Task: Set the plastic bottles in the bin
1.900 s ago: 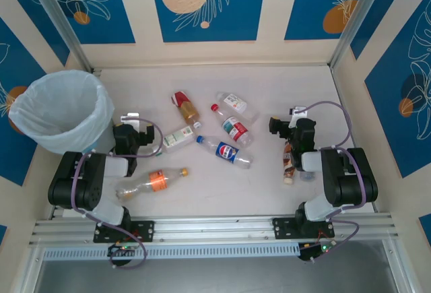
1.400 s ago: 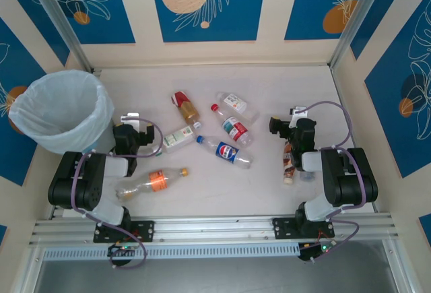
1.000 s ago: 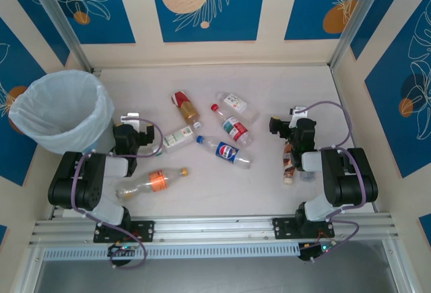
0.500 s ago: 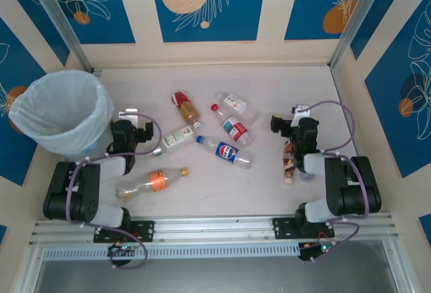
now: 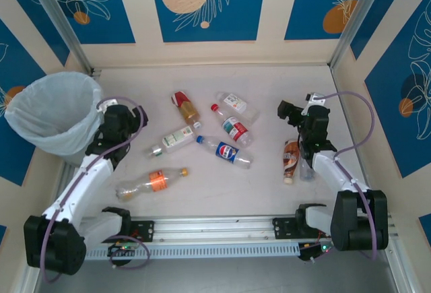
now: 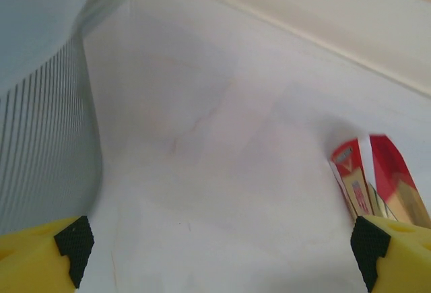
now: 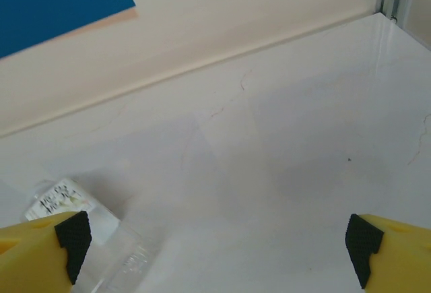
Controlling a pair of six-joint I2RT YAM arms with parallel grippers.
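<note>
bin (image 5: pixel 59 143): round and grey with a white bag (image 5: pixel 50 104) in it, at the far left of the surface (image 5: pixel 269 81)
bottles: eight, all lying down on the surface, outside the bin
middle bunch: red bottle (image 5: pixel 184 106), clear bottle (image 5: pixel 236 104), red and white bottle (image 5: pixel 234 129), green and white bottle (image 5: pixel 176 137) and blue bottle (image 5: pixel 227 152), close together
orange bottle (image 5: pixel 152 181): alone near the front, on the left
brown bottle (image 5: pixel 291 158): on the right side, with another clear bottle right beside it
left gripper (image 5: pixel 118 112): just beside the bin, jaws wide apart, nothing in them; the left wrist view has the bin wall on the left and the red bottle on the right
right gripper (image 5: pixel 301 114): just past the far end of the brown bottle, jaws wide apart, nothing in them; the right wrist view has the clear bottle low on the left
</note>
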